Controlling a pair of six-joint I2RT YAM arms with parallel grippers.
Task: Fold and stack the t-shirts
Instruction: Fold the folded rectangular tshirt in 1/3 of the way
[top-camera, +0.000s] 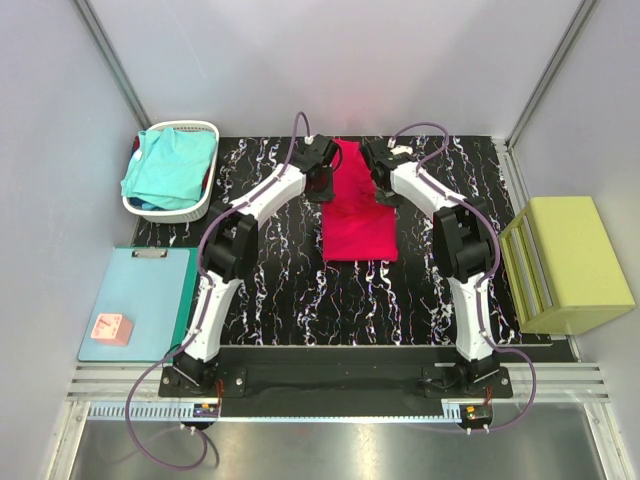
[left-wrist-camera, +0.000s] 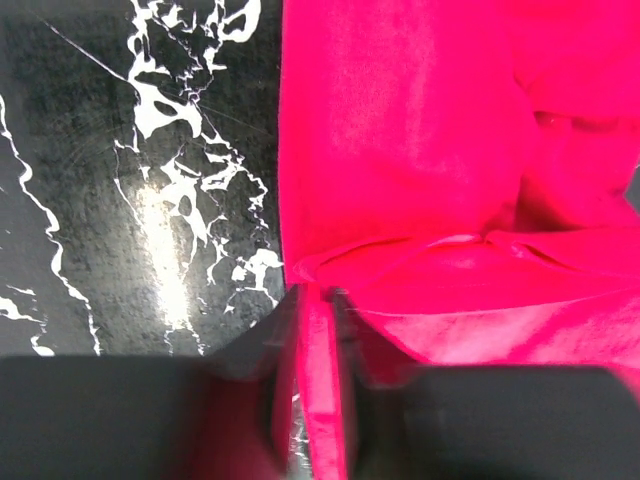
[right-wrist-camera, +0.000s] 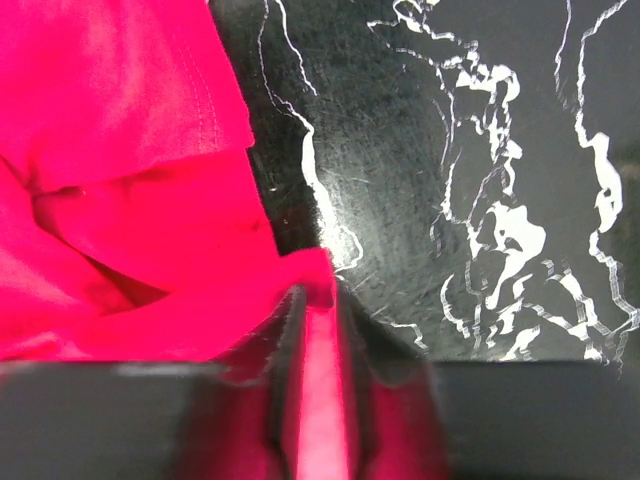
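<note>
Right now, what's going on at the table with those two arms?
Both arms are working the crimson t-shirt, which lies folded into a long strip on the black marbled table. The left gripper and right gripper each pinch a side edge about midway along its length. The turquoise t-shirt sits in the white basket.

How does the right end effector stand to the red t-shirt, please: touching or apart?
Touching. The right wrist view shows a fold of the red t-shirt pinched between the jaws of the right end effector.
</note>
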